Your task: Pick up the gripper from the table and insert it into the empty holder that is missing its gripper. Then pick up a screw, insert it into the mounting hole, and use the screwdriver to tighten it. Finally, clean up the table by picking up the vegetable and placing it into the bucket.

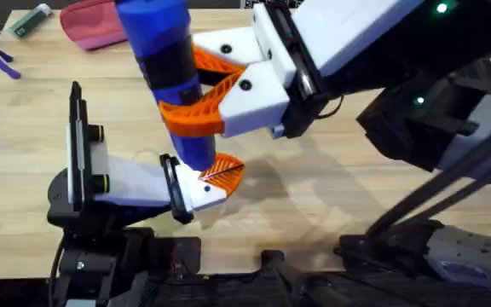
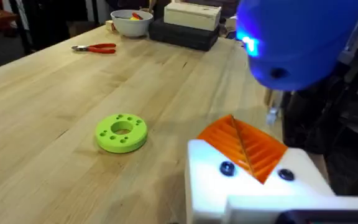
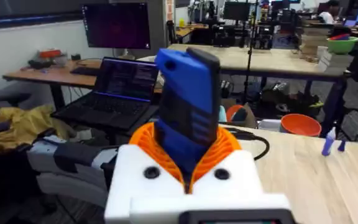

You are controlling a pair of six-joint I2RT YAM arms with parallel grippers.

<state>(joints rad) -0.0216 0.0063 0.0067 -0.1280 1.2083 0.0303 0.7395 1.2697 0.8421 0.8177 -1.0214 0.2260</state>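
Two steps look done or under way: the left end effector has its own orange fingers on its white holder, and is shut. The right end effector is clamped on the screwdriver, upright over it near centre of the surface, apparently tightening. Vegetable cleanup remains.

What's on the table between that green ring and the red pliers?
Nothing: in the left wrist view, bare wooden table runs from the green ring to the red pliers.
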